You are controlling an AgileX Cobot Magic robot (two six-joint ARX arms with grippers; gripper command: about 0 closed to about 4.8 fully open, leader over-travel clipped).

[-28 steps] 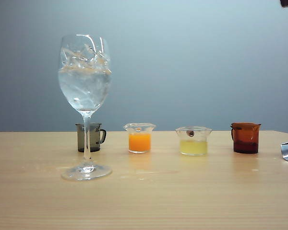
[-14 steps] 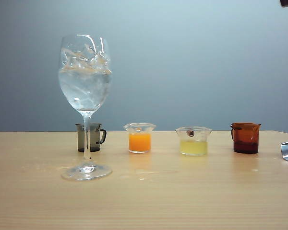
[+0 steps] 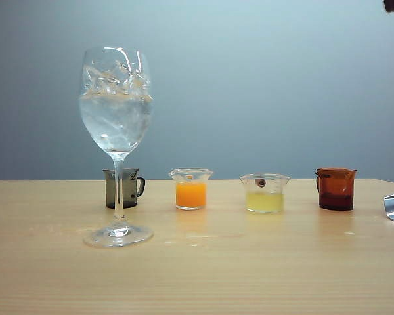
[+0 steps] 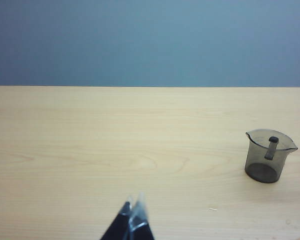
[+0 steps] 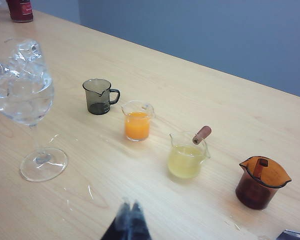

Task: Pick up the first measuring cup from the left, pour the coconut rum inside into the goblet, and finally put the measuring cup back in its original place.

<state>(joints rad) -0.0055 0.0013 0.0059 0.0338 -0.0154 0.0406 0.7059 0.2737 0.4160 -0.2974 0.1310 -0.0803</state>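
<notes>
In the exterior view, the grey cup point(image 3: 124, 188) is seen standing upright on the table point(image 3: 249, 275) just behind the goblet point(image 3: 117, 131), whose bowl holds ice and clear liquid, so the rum appears already poured and the cup returned to its end of the row; neither gripper is shown. In the left wrist view, the left gripper point(image 4: 131, 220) is held off to the side of the cup point(image 4: 268, 156), fingers together and empty. In the right wrist view, the right gripper point(image 5: 130, 216) is likewise closed on nothing, well short of the goblet point(image 5: 25, 100), orange cup point(image 5: 138, 121) and yellow cup point(image 5: 187, 155).
</notes>
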